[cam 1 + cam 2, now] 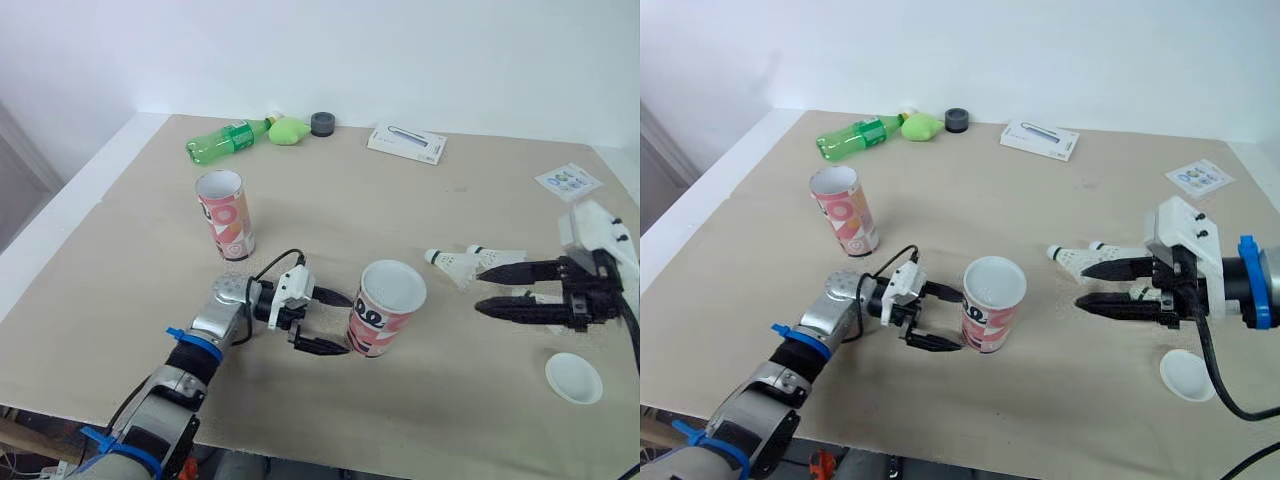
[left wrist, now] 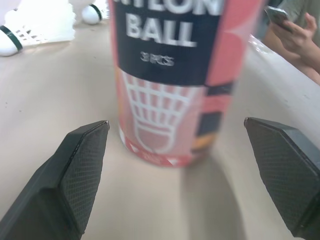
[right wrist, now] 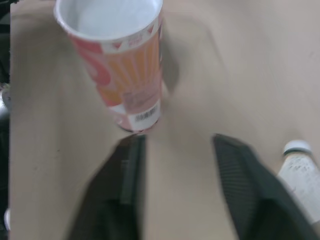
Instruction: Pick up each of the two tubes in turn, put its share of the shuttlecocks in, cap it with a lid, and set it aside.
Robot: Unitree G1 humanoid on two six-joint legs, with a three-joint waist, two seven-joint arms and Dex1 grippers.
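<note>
I am holding my left pincer [image 1: 346, 323] wide open at the left side of the near tube [image 1: 386, 310], which is standing upright near the middle of the table [image 1: 450, 200]. The tube is sitting just ahead of the gap between my two fingertips, one tip on its far side and one on its near side. In the left wrist view there is bare table showing between each finger and the tube, so I am not gripping it. My left forearm is reaching in low from the near left, with the wrist level and the fingers pointing right.

My right pincer [image 1: 478, 289] is also hanging open, gripping nothing and pointing left toward the tube from well apart. The shuttlecocks [image 1: 462, 263] are lying just beyond its far finger, and a white lid [image 1: 574, 378] is lying nearer, to the right.

The tube is showing pink, orange and white, with a dark band and a drawn shuttlecock, and its mouth is closed with a white lid. The second tube [image 1: 224, 213] is standing uncapped at the far left.
</note>
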